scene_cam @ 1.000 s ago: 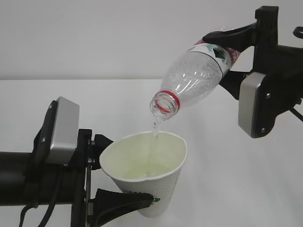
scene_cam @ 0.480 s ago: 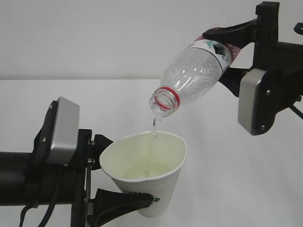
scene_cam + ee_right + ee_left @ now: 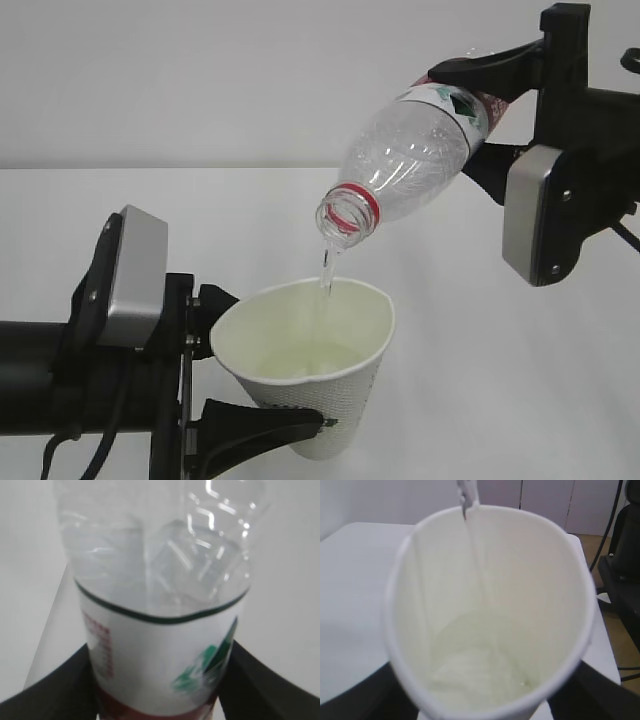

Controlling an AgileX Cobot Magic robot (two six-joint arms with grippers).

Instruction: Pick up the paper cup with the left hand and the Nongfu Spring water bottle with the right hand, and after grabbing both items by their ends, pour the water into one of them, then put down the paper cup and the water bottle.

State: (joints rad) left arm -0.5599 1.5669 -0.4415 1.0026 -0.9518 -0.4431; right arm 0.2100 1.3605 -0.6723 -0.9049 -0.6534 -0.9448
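Exterior view, change: over the last second the bottle (image 3: 415, 160) has barely moved; a thin stream of water (image 3: 325, 268) runs from its mouth again after thinning to drips half a second ago.
Meaning for task: pouring is under way and near its end, I judge, since the bottle looks almost drained; setting both things down is not yet done.
Cup: cup (image 3: 315, 375) is held off the table (image 3: 500, 400), tilted slightly, rim right under the bottle mouth; the stream lands inside near the far wall.
Left wrist view: a shallow pool of water (image 3: 480, 670) lies in the bottom of the cup (image 3: 410, 630); the stream (image 3: 475, 555) runs down its inner wall.
Left hand: left hand (image 3: 235, 365) is clamped on the cup's lower wall, one finger on each side, unchanged in width.
Right hand: right hand (image 3: 490, 110) is clamped on the bottle's labelled base end, fingers above and below it, grip steady.
Right wrist view: fingers (image 3: 55, 690) flank the label of the bottle (image 3: 160, 650); little water shows in the clear part.
Risk: the stream lands close to the rim, so a small drift could spill onto the table.
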